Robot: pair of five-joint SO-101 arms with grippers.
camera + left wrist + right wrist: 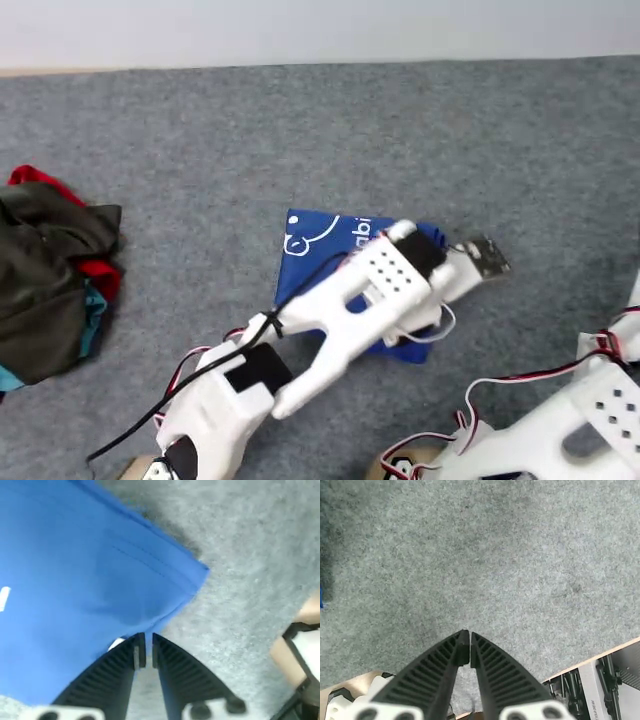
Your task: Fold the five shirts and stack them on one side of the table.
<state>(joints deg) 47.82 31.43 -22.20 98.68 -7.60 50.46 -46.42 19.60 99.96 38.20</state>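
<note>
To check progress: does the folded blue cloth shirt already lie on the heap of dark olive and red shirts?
No, the folded blue shirt lies alone mid-table, well apart from the heap at the table's left side.

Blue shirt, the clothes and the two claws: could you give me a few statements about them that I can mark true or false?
1. The blue shirt lies near the middle of the grey table. True.
2. The blue shirt sits on top of the pile of clothes. False: the pile is off at the table's edge, apart from the shirt.
3. The right gripper holds a red shirt. False: it is shut over bare table and holds nothing.
4. The left gripper is at the edge of the blue shirt. True.
</note>
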